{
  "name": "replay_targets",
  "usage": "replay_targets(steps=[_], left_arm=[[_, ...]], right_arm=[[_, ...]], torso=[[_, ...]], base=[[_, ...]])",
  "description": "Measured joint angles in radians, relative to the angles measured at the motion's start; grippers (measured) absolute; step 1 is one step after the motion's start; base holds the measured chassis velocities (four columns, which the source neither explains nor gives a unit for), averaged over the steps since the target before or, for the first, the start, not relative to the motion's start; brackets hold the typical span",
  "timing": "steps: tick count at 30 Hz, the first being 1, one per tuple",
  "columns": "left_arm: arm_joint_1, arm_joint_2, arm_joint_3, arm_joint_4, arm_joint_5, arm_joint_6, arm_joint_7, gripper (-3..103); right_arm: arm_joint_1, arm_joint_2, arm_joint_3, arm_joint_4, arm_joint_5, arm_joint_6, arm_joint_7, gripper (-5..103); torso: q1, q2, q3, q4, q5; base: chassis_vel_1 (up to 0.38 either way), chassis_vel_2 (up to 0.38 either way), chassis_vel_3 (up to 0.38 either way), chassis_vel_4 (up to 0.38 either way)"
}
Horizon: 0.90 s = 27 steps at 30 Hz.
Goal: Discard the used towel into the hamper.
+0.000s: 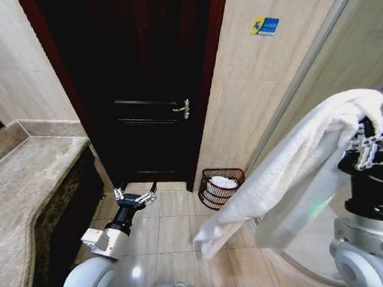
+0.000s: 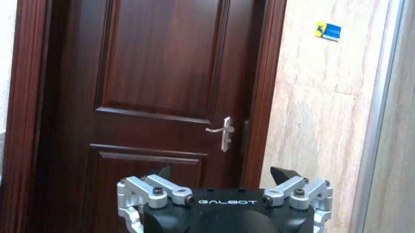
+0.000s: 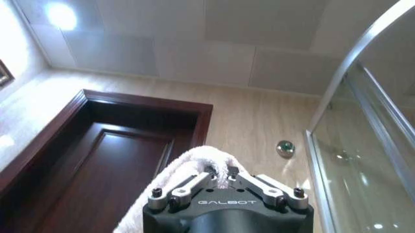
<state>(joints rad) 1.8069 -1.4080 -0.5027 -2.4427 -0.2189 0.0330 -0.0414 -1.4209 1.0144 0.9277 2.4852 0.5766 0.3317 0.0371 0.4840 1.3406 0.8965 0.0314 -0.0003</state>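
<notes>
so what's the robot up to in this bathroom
The right gripper is shut on a white towel, held high with the cloth draping down beside the glass shower enclosure. The hamper sits on the tiled floor against the wall, next to the dark wooden door, and already has something white inside. The towel is not yet over it. The left gripper is open, low, pointing toward the door.

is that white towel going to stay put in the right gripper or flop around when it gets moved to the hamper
Probably floppy: the towel drapes limply from the right gripper, its tail hanging low. It looks pinched at one fold, so it may swing. The hamper seems light and could tip if bumped.
</notes>
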Motion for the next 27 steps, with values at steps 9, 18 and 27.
replay_targets(steps=[9, 18, 27], left_arm=[[0.000, 0.000, 0.000, 0.000, 0.000, 0.000, 0.000, 100], [0.000, 0.000, 0.000, 0.000, 0.000, 0.000, 0.000, 100], [0.000, 0.000, 0.000, 0.000, 0.000, 0.000, 0.000, 100]], right_arm=[[0.102, -0.017, -0.106, -0.067, -0.029, -0.030, 0.031, 3], [0.179, -0.028, -0.144, -0.080, -0.044, -0.083, 0.032, 3], [0.223, -0.031, -0.175, -0.104, -0.022, -0.080, 0.013, 3]], torso=[[0.000, 0.000, 0.000, 0.0000, 0.0004], [0.000, 0.000, 0.000, -0.0001, 0.0002], [0.000, 0.000, 0.000, -0.0002, 0.0002]], base=[[0.000, 0.000, 0.000, 0.000], [0.000, 0.000, 0.000, 0.000], [-0.088, 0.097, 0.089, -0.081]])
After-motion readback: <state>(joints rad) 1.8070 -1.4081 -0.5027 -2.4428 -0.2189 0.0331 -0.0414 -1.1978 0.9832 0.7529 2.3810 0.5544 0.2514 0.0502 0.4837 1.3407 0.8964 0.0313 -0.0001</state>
